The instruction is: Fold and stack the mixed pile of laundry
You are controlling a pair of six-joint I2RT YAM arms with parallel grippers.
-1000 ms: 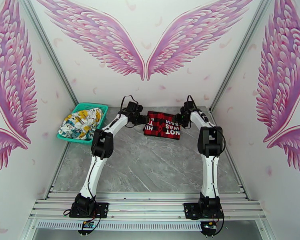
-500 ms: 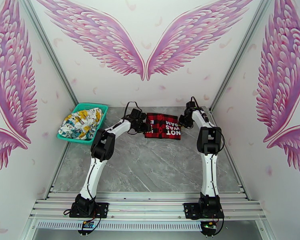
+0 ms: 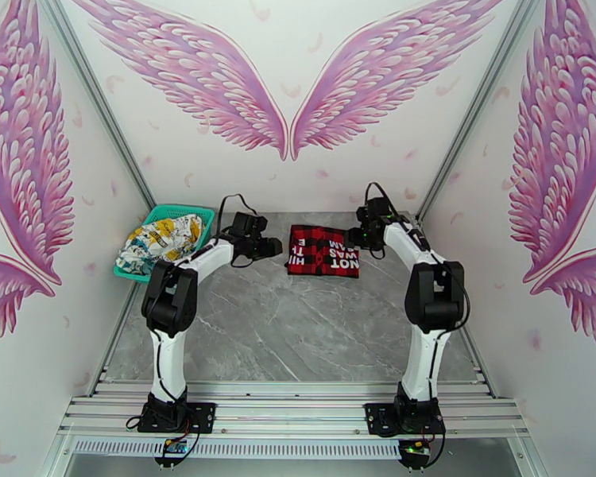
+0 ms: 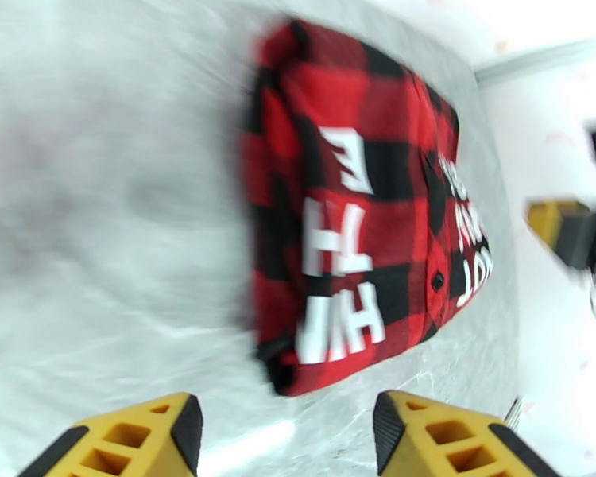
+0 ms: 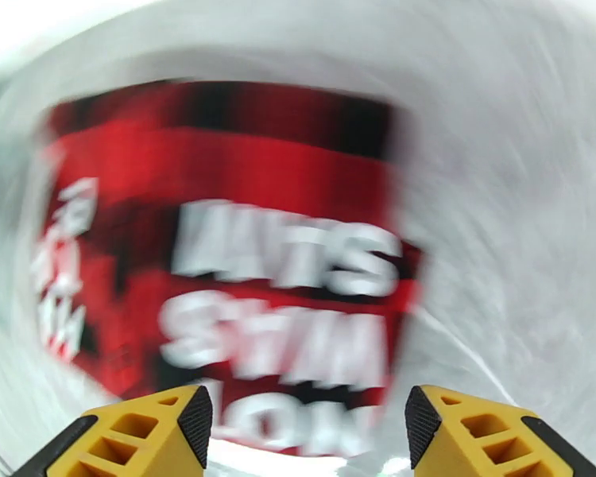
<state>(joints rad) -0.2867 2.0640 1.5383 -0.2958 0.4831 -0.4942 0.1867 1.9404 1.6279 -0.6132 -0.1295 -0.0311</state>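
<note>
At 10 o'clock on the tabletop point(image 3: 298, 335) the teal mesh basket point(image 3: 180, 209) holds the white cartoon-print garment point(image 3: 161, 244), crumpled in a heap and not yet folded. Just right of the basket, the left hand point(image 3: 271, 248) hovers off the 9 o'clock edge of the red-and-black plaid garment point(image 3: 323, 251), apart from it; its wrist view shows the yellow fingers spread with nothing between them. The plaid garment lies at 12 o'clock on the tabletop as a flat, tidy rectangle with its white lettering up, and looks fully folded. At its 2 o'clock corner the right hand point(image 3: 361, 232) hangs over the cloth, fingers likewise spread and, as far as the blurred wrist view allows, gripping nothing. So the plaid fold reads as finished, but the step in hand is still the work on this first piece. The next move calls for the right arm to reach across to the near left part of the plaid garment, while the left arm draws back
</note>
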